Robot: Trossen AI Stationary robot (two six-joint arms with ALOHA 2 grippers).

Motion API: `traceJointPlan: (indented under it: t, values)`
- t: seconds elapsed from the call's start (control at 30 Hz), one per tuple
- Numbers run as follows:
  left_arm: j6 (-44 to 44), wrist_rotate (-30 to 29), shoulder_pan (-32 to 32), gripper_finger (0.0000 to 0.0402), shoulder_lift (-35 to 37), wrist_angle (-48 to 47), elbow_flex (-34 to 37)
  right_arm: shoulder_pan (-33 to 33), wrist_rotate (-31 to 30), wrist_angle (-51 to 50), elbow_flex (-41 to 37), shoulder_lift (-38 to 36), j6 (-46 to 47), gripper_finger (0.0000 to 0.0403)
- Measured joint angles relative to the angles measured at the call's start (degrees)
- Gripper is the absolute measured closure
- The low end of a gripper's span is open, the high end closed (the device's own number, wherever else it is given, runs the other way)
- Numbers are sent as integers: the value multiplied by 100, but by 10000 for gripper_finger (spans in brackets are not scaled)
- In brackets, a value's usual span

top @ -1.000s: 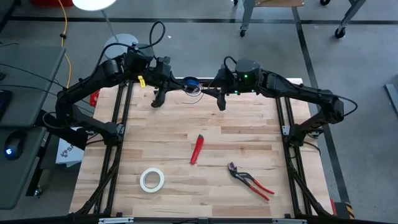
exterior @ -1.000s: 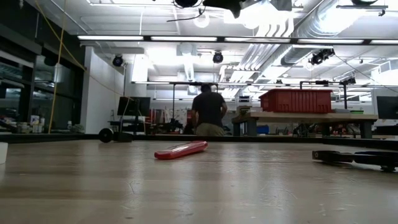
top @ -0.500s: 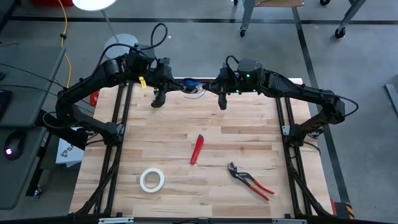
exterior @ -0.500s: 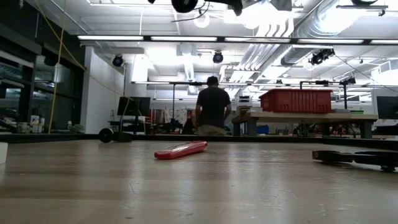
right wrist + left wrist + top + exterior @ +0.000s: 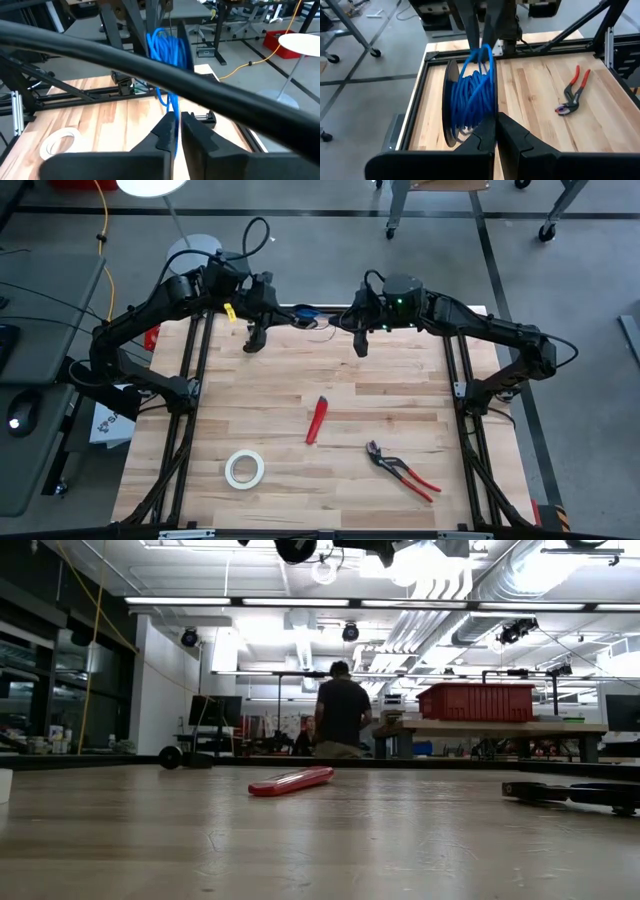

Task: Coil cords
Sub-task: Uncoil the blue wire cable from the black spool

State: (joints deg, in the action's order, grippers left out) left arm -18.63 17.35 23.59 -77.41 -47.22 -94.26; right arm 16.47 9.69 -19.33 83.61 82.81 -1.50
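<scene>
A small black spool [image 5: 305, 313] wound with thin blue wire [image 5: 475, 90] is held high above the far middle of the wooden table [image 5: 400, 400]. It also shows at the top edge of the low view [image 5: 296, 549]. My left gripper [image 5: 288, 313] is shut on the spool, coming from the table's left. My right gripper [image 5: 334, 321] is just to the spool's right and is shut on the blue wire [image 5: 170, 60] that leads off the spool. A small loose loop of wire [image 5: 320, 326] hangs between the two grippers. My left gripper pinches the rim of one spool flange [image 5: 490, 117] between its two fingers, at the edge nearest the wrist. The fingers come roughly level from the table's left. The spool is lifted clear of the table, edge-on to the fingers. My right gripper pinches the blue wire [image 5: 173, 106] between its two fingers, a short way from the spool. The fingers come from the table's right. The wire runs from the fingers straight to the spool [image 5: 169, 47]; one strand or several, I cannot tell.
A red utility knife [image 5: 316, 420] lies mid-table, a white tape roll [image 5: 244, 469] near the front left, and red-handled pliers [image 5: 402, 470] near the front right. A yellow cable [image 5: 104, 240] runs on the floor at the left. A person [image 5: 342, 720] stands in the room beyond.
The spool has sunk a little lower into the low view. The loose loop of wire between the grippers has grown smaller. My left gripper stays shut, my right one has closed, and both stay nearly in place.
</scene>
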Motion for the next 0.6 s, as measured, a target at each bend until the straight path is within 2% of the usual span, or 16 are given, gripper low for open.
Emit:
traceJointPlan:
  t: [0.3, 0.6]
  values:
    - [2, 0, 0, 402, 2, 146, 0, 2, -356, -52, 0, 9, -19, 295]
    - [37, 65, -2, 401, 4, 487, 2, 4, -251, -296, 0, 13, -48, 284]
